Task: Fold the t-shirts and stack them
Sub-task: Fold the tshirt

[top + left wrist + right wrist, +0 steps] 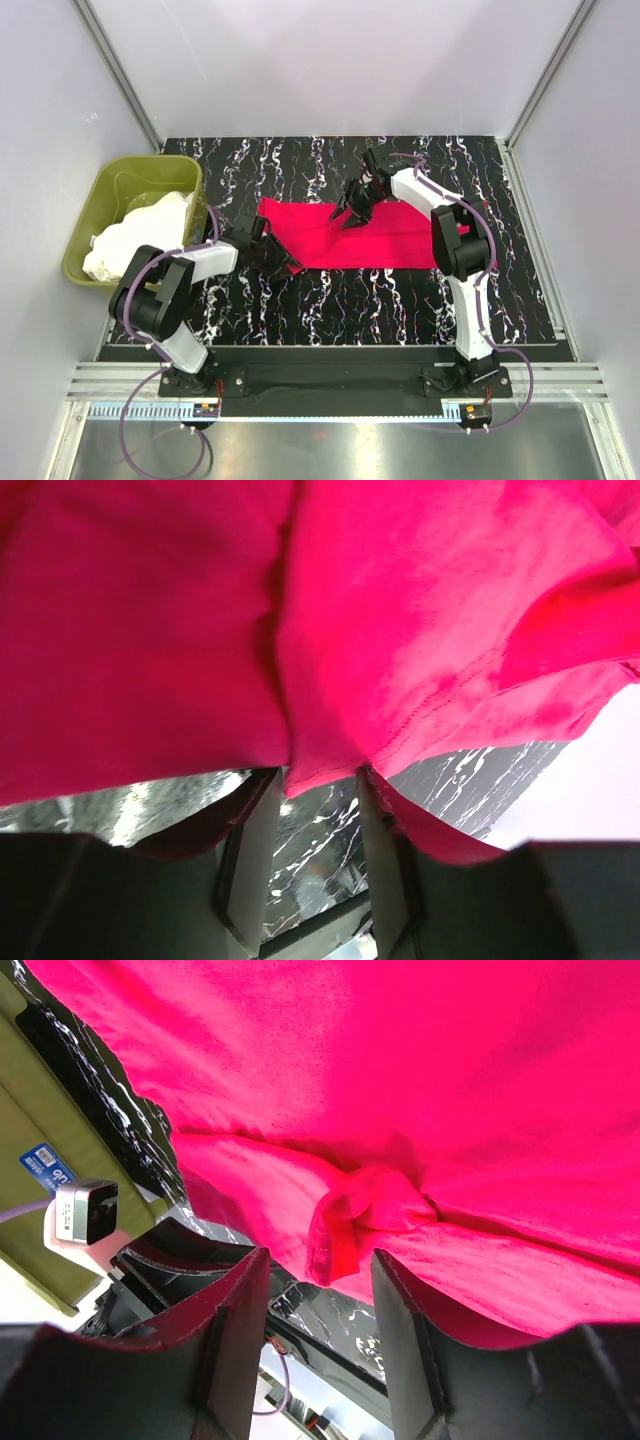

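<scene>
Closing on red t-shirt [370, 235] edge on marbled black table [400, 290], left tool.

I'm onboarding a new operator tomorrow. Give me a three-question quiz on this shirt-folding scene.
1. True or false: the red t-shirt lies inside the olive-green tub.
2. What fills the tub? A) white shirts B) towels C) nothing
3. Which gripper is at the red shirt's far edge?

Key: 1. False, it is spread on the table. 2. A, white shirts. 3. The right gripper; the left gripper is at the near left corner.
</scene>
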Motion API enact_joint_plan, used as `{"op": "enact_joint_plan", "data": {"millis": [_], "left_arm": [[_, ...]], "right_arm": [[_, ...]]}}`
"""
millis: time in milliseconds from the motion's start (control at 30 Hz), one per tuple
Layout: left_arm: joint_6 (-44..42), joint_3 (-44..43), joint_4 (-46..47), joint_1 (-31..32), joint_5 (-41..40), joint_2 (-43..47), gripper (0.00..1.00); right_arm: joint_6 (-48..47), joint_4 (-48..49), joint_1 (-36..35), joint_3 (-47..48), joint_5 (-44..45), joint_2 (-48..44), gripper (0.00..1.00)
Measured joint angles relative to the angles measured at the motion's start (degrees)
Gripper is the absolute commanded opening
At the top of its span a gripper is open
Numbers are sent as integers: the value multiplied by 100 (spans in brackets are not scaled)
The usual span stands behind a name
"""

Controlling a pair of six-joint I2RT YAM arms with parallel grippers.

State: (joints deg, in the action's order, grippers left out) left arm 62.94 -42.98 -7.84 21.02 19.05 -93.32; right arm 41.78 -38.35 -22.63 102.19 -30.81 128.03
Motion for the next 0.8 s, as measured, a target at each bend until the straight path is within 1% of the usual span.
{"op": "enact_joint_plan", "data": {"millis": [100,167,267,333,400,500,600,633,700,767,800], "left_arm": [[22,-2,98,52,-15,-44,39],[35,-4,149,68,-17,-66,33],[48,0,146,72,-61,-66,26],[37,0,125,72,-109,-59,24],[9,0,79,72,-162,-35,23],[-48,-4,-28,72,-223,33,16],[-116,-17,-109,72,-262,59,11],[-133,-17,-138,72,-264,66,11],[-164,-31,-188,72,-273,70,5],[-208,-79,-232,72,-289,70,0],[-232,-107,-249,72,-295,70,0]], "right_arm": [[0,4,0,-4,-13,0,52],[0,15,0,-13,-15,0,51],[4,24,0,-22,-20,0,47],[7,46,0,-24,-26,0,42],[22,79,0,-24,-35,0,38],[55,114,0,-24,-37,0,35],[85,127,0,-42,-39,0,34],[96,127,0,-50,-39,0,37],[122,125,0,-66,-39,0,40],[136,129,0,-66,-42,7,39],[142,129,0,-66,-55,11,38]]}}
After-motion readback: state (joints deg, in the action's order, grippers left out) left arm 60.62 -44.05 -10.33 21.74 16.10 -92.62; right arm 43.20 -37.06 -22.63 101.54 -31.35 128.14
